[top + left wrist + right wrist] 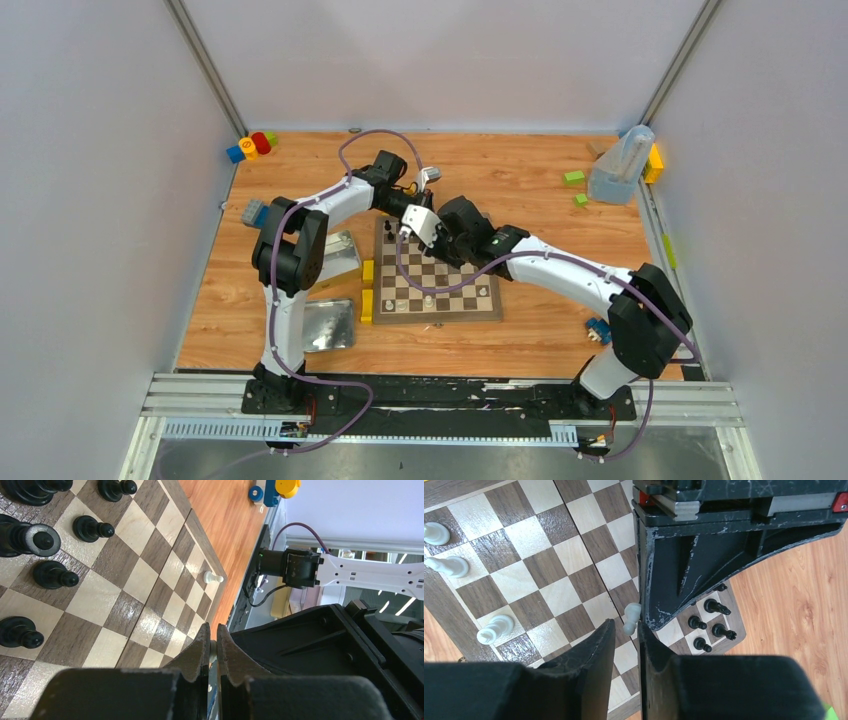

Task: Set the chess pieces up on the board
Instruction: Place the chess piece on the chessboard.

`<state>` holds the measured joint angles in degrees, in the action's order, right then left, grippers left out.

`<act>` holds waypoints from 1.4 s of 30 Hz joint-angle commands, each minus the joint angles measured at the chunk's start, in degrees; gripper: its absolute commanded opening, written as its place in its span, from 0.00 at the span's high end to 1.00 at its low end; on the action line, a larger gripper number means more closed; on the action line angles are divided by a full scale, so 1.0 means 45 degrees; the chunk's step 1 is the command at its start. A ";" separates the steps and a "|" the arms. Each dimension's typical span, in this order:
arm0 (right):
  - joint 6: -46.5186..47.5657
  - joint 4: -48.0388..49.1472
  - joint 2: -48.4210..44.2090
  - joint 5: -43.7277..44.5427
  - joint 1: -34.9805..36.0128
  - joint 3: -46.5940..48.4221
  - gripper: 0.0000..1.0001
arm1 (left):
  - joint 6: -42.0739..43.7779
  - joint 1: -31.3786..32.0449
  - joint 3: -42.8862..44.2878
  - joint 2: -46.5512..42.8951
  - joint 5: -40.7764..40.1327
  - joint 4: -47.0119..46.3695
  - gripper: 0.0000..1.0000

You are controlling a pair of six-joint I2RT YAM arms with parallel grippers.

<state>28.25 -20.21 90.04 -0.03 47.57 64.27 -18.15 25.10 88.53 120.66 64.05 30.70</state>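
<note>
Near: right end effector [625, 627] released, fingers apart, tips just beside a white pawn [632, 614]. Facing it, left end effector [212, 636] clenched on that pawn, held above the board [544, 565]. Other white pieces [449, 566] stand on the board's near rows, black pieces [50, 575] on its far rows.

Pale grey wall panels [430, 60] close in three sides, joined at the back corners by slanting aluminium posts [205, 65]. The table [530, 175] has a warm wood-grain top — evenly lit, soft shadows — with an aluminium rail [195, 395] along its near edge.
</note>
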 commanded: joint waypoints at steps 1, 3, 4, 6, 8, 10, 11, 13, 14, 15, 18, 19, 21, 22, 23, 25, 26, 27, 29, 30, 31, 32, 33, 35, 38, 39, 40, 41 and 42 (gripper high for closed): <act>0.0066 0.0504 0.0203 0.0521 0.0095 0.0638 0.77 | -0.0197 0.0086 -0.0136 -0.0748 0.0417 -0.0300 0.97; 0.0055 0.0506 0.0222 0.0515 0.0093 0.0654 0.78 | -0.0225 0.0086 -0.0192 -0.0772 0.0415 -0.0362 0.97; 0.0058 0.0501 0.0237 0.0525 0.0093 0.0658 0.79 | -0.0249 0.0095 -0.0206 -0.0785 0.0425 -0.0379 0.97; 0.0067 0.0514 0.0300 0.0567 0.0095 0.0677 0.80 | -0.0293 0.0104 -0.0233 -0.0806 0.0448 -0.0438 0.97; 0.0074 0.0519 0.0302 0.0574 0.0106 0.0680 0.81 | -0.0301 0.0108 -0.0247 -0.0823 0.0468 -0.0453 0.97; 0.0082 0.0545 0.0313 0.0628 0.0111 0.0684 0.82 | -0.0319 0.0106 -0.0258 -0.0834 0.0485 -0.0481 0.97; 0.0079 0.0545 0.0322 0.0637 0.0114 0.0682 0.83 | -0.0345 0.0105 -0.0269 -0.0835 0.0510 -0.0500 0.97; 0.0070 0.0545 0.0323 0.0620 0.0094 0.0679 0.85 | -0.0376 0.0122 -0.0278 -0.0837 0.0544 -0.0556 0.97; 0.0055 0.0540 0.0321 0.0619 0.0120 0.0679 0.86 | -0.0388 0.0124 -0.0279 -0.0837 0.0564 -0.0554 0.97; 0.0051 0.0544 0.0338 0.0616 0.0106 0.0669 0.88 | -0.0397 0.0124 -0.0294 -0.0837 0.0579 -0.0582 0.97; 0.0068 0.0522 0.0342 0.0683 0.0111 0.0660 0.93 | -0.0401 0.0125 -0.0326 -0.0854 0.0591 -0.0605 0.97; 0.0057 0.0515 0.0343 0.0690 0.0105 0.0659 0.95 | -0.0400 0.0130 -0.0335 -0.0855 0.0591 -0.0624 0.97; 0.0069 0.0469 0.0276 0.0695 0.0112 0.0659 1.00 | -0.0390 0.0125 -0.0337 -0.0883 0.0566 -0.0615 0.95; 0.0065 0.0457 0.0196 0.0701 0.0102 0.0659 1.00 | -0.0375 0.0125 -0.0338 -0.0902 0.0531 -0.0613 0.93; 0.0086 0.0439 0.0129 0.0692 0.0104 0.0659 1.00 | -0.0340 0.0125 -0.0338 -0.0919 0.0502 -0.0597 0.92; 0.0089 0.0341 -0.0028 0.0639 0.0103 0.0659 1.00 | -0.0175 0.0130 -0.0286 -0.0960 0.0428 -0.0455 0.87; 0.0089 0.0280 -0.0119 0.0592 0.0104 0.0642 1.00 | -0.0092 0.0127 -0.0208 -0.0956 0.0296 -0.0264 0.83; 0.0087 0.0231 -0.0208 0.0537 0.0094 0.0630 1.00 | 0.0097 0.0135 -0.0175 -0.0955 0.0228 -0.0174 0.81; 0.0097 0.0067 -0.0399 0.0319 0.0093 0.0560 1.00 | 0.0317 0.0126 -0.0085 -0.0957 0.0055 0.0047 0.74; 0.0100 -0.0022 -0.0499 0.0229 0.0093 0.0512 1.00 | 0.0369 0.0125 -0.0031 -0.0965 -0.0012 0.0144 0.70; 0.0091 -0.0090 -0.0573 0.0223 0.0093 0.0472 1.00 | 0.0491 0.0130 0.0001 -0.0972 -0.0023 0.0187 0.68; 0.0116 -0.0208 -0.0656 -0.0132 0.0095 0.0423 1.00 | 0.0543 0.0127 0.0069 -0.0982 -0.0046 0.0267 0.67; 0.0112 -0.0286 -0.0729 -0.0323 0.0095 0.0366 1.00 | 0.0632 0.0125 0.0110 -0.0971 -0.0050 0.0307 0.65; 0.0126 -0.0479 -0.0852 -0.0629 0.0093 0.0245 1.00 | 0.0774 0.0115 0.0253 -0.0969 -0.0068 0.0436 0.62; 0.0060 -0.0925 -0.1014 -0.1292 0.0093 0.0035 1.00 | 0.1107 0.0107 0.0472 -0.1038 -0.0222 0.0741 0.60; 0.0059 -0.1028 -0.1082 -0.1449 0.0093 -0.0066 1.00 | 0.1184 0.0096 0.0526 -0.1073 -0.0255 0.0817 0.58; 0.0051 -0.1165 -0.1134 -0.1625 0.0093 -0.0154 1.00 | 0.1339 0.0064 0.0625 -0.1092 -0.0358 0.0977 0.58; 0.0070 -0.1339 -0.1199 -0.1830 0.0107 -0.0236 1.00 | 0.1387 0.0045 0.0661 -0.1145 -0.0452 0.1023 0.56; 0.0097 -0.1524 -0.1259 -0.2083 0.0099 -0.0298 1.00 | 0.1444 -0.0017 0.0713 -0.1167 -0.0497 0.1082 0.55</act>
<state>28.45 -23.83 87.31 -4.16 47.83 64.14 -15.05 25.41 88.68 119.85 62.46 33.69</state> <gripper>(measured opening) 0.097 0.438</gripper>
